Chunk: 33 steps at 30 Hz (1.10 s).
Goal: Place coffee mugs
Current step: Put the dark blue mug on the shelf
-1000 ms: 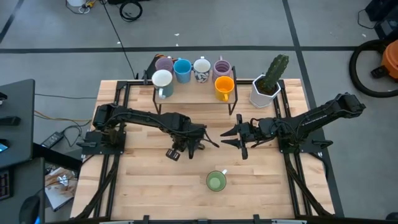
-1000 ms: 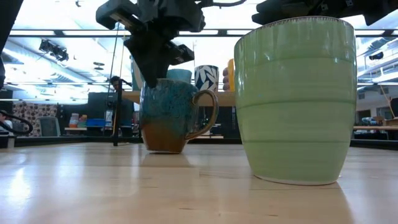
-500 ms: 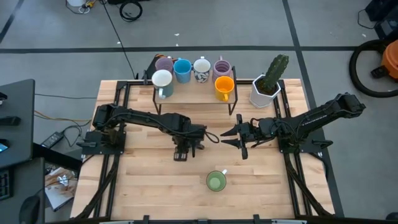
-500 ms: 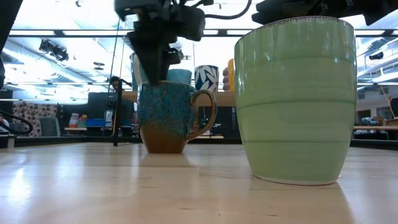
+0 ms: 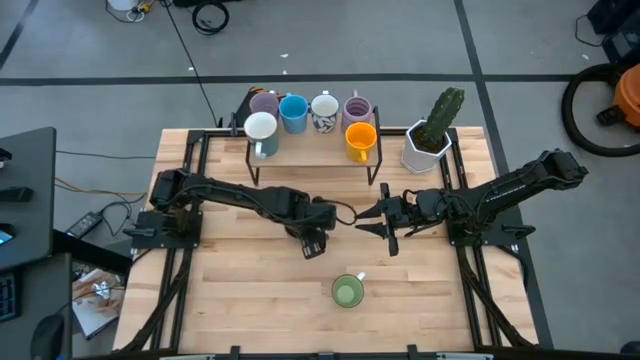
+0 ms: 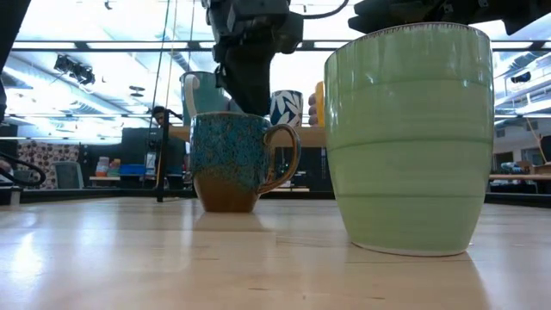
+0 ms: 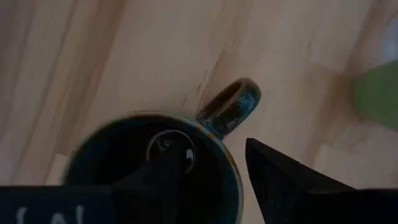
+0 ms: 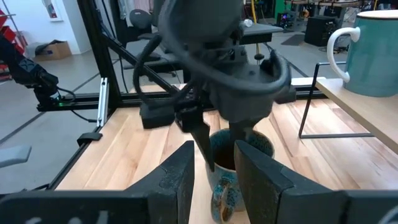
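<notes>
Though six mugs already stand on the rack [image 5: 315, 150] at the back of the counter [image 5: 240, 300] in the high view, two wait on the boards: the green mug [image 5: 347, 291] near the front and the brown mug under the left claw [image 5: 312, 240] at mid-counter. The right claw [image 5: 385, 228] hangs just beside, holding nothing; its fingers stand part open.

In the low view the brown mug [image 6: 230, 160] rests flat, speckled teal glaze over a rust-brown base, its loop handle towards the smooth, ridged green mug [image 6: 409, 138].

In the left wrist view the claw's fingers stand apart, one inside the dark glossy rim [image 7: 155, 121], one outside, not clamped.

From the right wrist, the left claw [image 8: 221, 149] points down into that mug.
</notes>
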Each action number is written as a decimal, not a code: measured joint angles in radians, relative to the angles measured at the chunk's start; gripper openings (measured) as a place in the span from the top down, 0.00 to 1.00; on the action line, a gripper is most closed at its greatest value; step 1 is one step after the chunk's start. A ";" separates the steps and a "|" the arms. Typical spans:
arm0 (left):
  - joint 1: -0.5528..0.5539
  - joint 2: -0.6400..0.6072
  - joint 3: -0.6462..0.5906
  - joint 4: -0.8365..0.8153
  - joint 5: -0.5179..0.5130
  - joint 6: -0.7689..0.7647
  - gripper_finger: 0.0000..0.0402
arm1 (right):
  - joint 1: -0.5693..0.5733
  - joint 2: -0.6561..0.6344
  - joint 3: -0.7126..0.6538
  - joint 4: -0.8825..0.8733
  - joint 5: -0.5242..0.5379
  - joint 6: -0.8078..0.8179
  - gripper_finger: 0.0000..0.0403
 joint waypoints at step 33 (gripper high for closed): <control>-0.003 -0.011 -0.002 -0.189 0.149 0.782 0.88 | 0.000 0.000 0.000 -0.003 -0.001 -0.004 0.70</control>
